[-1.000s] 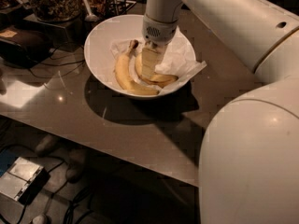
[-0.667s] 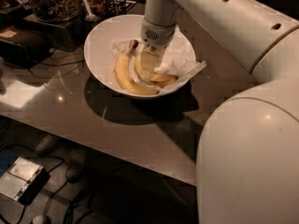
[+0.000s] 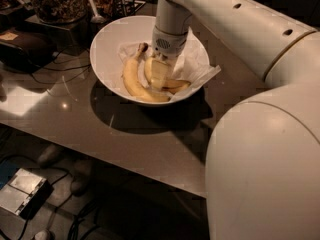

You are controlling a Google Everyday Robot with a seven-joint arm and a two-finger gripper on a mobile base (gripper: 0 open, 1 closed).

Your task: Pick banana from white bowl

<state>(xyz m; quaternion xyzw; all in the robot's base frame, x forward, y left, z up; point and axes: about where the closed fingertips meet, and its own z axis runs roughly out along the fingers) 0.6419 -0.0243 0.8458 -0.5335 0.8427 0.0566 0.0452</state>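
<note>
**Two bananas in bowl, gripper down on the shorter one**

Two bananas lie on crumpled paper lining [image 3: 199, 64] inside the white bowl [image 3: 106, 44], which sits on the worktop [image 3: 75, 124] toward its far side. The longer banana [image 3: 131, 79], evenly yellow with a dark stem tip pointing far, lies on the left of the bowl. The banana [image 3: 175, 85], the shorter and more curved one, lies just right of it, the two touching or nearly so. Its browned end shows to the right of the gripper.

The gripper [image 3: 160, 76] points straight down into the middle of the bowl, low over the banana's midsection and covering most of it. The white arm [image 3: 225, 14] reaches in from the right. Cannot tell whether the gripper has closed on the fruit or merely straddles it; any contact is hidden.

Step in hand, as judged: the grasp itself, at the bottom of the reach. Banana not yet lifted; it rests on the paper.

Next move calls for a firm hold on the shorter banana only, then a straight vertical lift clear of the rim. Watch for the longer banana or the paper dragging up with it.
</note>
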